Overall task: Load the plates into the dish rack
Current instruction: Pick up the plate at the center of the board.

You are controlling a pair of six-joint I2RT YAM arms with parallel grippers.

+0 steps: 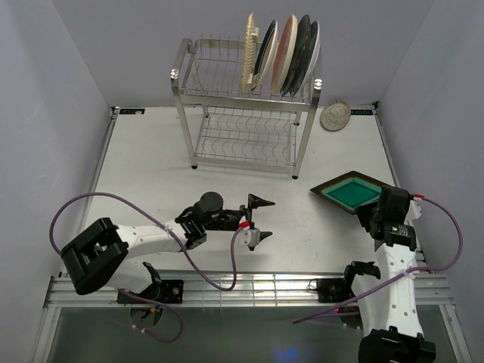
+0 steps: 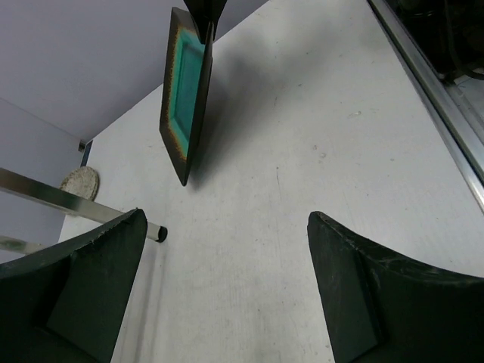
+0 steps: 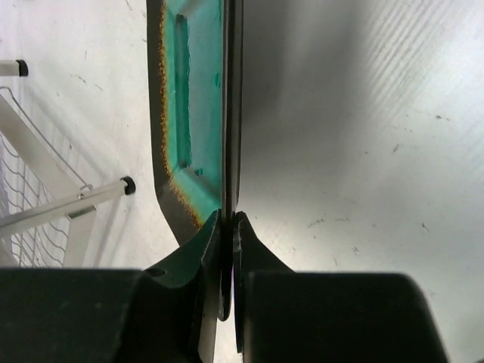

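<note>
The right tool (image 3: 228,219) is pressed onto the rim of the square plate (image 1: 352,191), pinching it near the tabletop's (image 1: 151,174) right edge. The left tool (image 1: 263,219) is spread wide and holds nothing, near the middle of the front edge. At the far edge stands the rack (image 1: 305,144), with five plates (image 1: 283,57) upright in its upper tier. A silver plate (image 1: 335,116) sits in the far right corner.
</note>
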